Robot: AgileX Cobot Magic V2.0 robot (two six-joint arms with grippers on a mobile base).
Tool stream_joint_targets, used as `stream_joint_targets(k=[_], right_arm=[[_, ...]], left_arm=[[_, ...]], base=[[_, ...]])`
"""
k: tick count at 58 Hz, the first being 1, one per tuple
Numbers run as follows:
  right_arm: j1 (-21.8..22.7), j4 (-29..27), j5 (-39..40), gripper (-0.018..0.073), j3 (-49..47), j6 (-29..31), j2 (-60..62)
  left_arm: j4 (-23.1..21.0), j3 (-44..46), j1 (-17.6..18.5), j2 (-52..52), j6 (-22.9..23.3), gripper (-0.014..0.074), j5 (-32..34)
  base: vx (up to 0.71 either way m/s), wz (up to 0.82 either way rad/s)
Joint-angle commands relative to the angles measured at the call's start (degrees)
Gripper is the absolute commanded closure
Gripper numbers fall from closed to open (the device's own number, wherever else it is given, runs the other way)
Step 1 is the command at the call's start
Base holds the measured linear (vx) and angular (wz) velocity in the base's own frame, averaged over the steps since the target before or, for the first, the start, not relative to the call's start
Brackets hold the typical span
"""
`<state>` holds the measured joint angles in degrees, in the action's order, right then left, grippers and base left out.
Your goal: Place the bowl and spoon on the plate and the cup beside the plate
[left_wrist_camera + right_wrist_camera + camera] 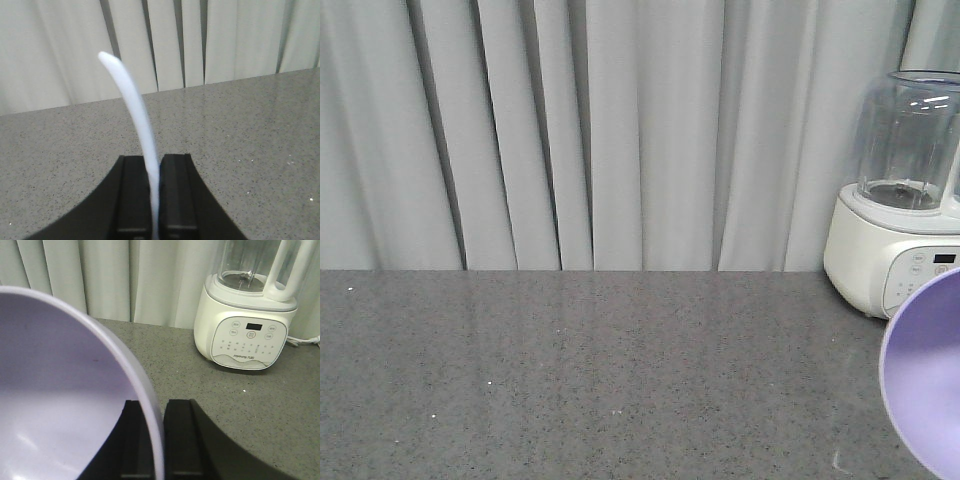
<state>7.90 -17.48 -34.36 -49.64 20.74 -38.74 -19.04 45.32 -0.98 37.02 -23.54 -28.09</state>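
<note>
In the left wrist view, my left gripper (154, 165) is shut on the pale spoon (131, 100), whose curved handle rises up and to the left between the black fingers (132, 190). My right gripper (159, 407) is shut on the rim of the lavender bowl (60, 390), which fills the left of the right wrist view. The bowl (930, 375) also shows at the right edge of the front view, held above the counter. The plate and the cup are out of view.
A grey speckled countertop (600, 370) runs across all views, backed by white pleated curtains (570, 130). A white blender with a clear jar (905, 200) stands at the back right, well behind the bowl; the same blender (247, 315) shows in the right wrist view.
</note>
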Motion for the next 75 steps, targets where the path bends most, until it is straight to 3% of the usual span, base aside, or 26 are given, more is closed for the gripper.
stream_joint_targets(k=[1,75], right_arm=[[0.18,-0.83,4.93,0.0568,-1.63,0.41,0.06],[0.18,-0.83,4.93,0.0568,-1.63,0.41,0.06]], left_arm=[[-1.26,1.36,0.41,-0.30,0.06,0.0596,4.39],[-1.26,1.36,0.41,-0.30,0.06,0.0596,4.39]], base=[[0.00,0.01],[-0.14,0.03]])
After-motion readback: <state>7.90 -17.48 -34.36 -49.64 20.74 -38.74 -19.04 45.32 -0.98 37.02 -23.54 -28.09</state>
